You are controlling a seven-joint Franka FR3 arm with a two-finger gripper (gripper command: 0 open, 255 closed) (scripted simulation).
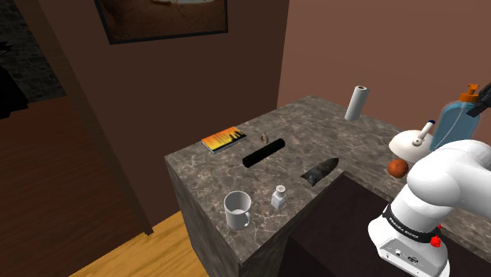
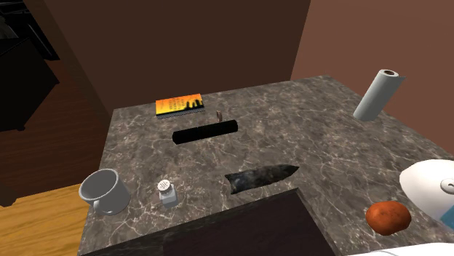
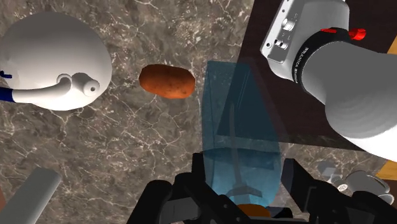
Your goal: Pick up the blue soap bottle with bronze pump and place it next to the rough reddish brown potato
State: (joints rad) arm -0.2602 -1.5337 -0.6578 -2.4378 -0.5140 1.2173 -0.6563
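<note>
The hand [image 3: 242, 188] clasps the blue soap bottle [image 3: 238, 108]; it should lower it upright onto the worktop [image 3: 127, 146] just beside the potato [image 3: 167, 81].

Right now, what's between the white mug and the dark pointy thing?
A small white shaker stands between the mug and the dark pointed piece; the shoulder view shows it.

The shoulder camera looks down over my worktop [image 1: 204, 175]; the second likewise, nearer. My wrist camera looks down closely; all share the potato [image 3: 167, 81].
</note>
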